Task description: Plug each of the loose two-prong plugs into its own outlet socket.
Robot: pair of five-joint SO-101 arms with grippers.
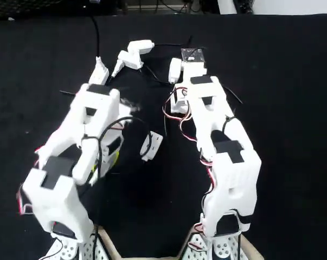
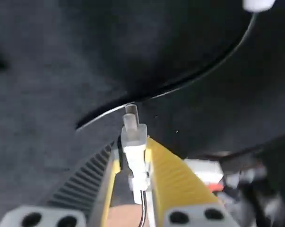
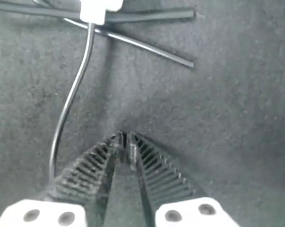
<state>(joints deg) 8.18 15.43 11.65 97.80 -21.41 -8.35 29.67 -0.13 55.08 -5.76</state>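
Observation:
In the left wrist view my left gripper (image 2: 133, 144) is shut on a small white two-prong plug (image 2: 133, 142). Its prong end sticks out past the fingertips and its thin black cord runs back between the fingers, one of them yellow (image 2: 168, 175). The plug hangs just above the black cloth. My right gripper (image 3: 124, 140) is shut with nothing between its ribbed fingers, tips close to the cloth. Beyond it lies another white plug (image 3: 98, 8) on a black cord. From above, several white plug and socket pieces (image 1: 133, 54) lie at the far middle of the table.
Black cords (image 3: 147, 45) cross the cloth ahead of the right gripper. A curved black cord (image 2: 194, 75) and a white piece (image 2: 258, 4) lie beyond the left gripper. A white piece (image 1: 151, 145) sits between the two arms. A metal-faced block (image 1: 192, 56) stands at the back.

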